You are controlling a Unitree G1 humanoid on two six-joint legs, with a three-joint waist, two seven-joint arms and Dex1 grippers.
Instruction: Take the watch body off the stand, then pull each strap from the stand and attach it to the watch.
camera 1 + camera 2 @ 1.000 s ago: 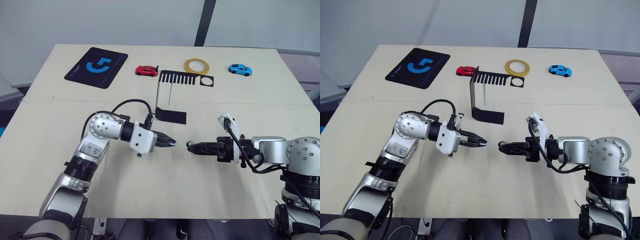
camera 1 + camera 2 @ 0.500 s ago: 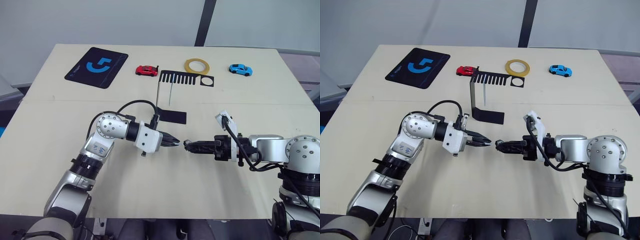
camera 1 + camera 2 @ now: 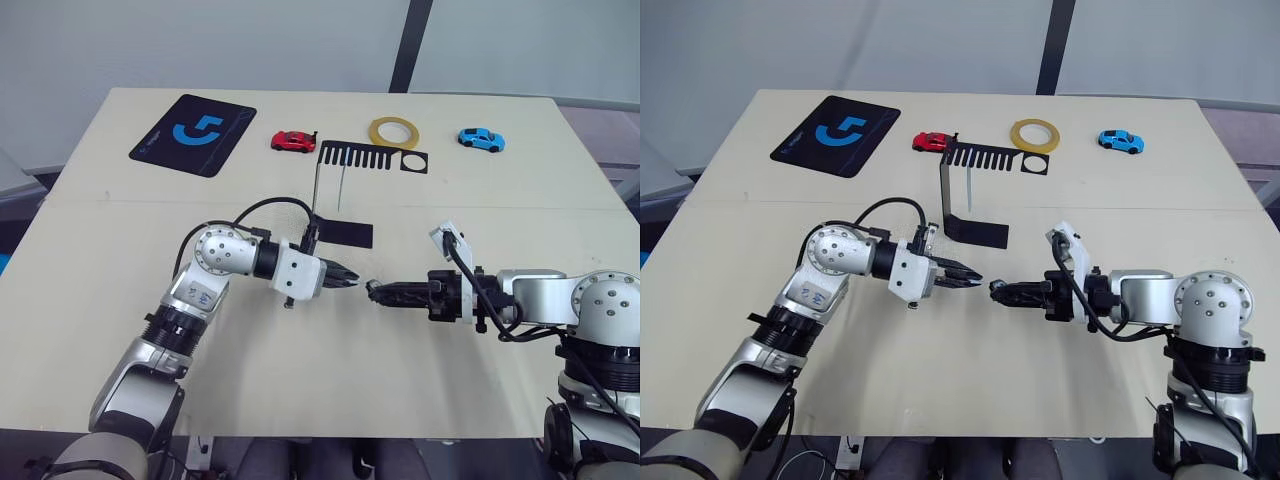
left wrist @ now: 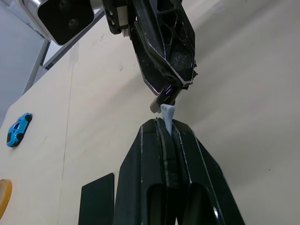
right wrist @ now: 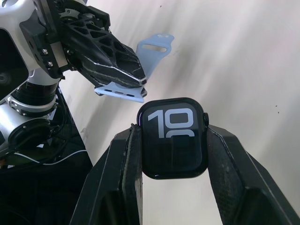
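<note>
The watch body (image 5: 172, 138) is pinched between the right gripper (image 3: 375, 292) jaws over open table (image 3: 330, 380); a strap (image 5: 136, 75) is pinched by the left gripper (image 3: 352, 280) jaws — its end just beside the watch edge; the stand (image 3: 345, 190) is set well behind.

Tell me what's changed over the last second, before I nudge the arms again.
The left gripper, shut on a strap, swung right toward the middle of the table. The right gripper, shut on the watch body, edged left to meet it, tips now nearly touching. The stand and both toy cars stayed put.
</note>
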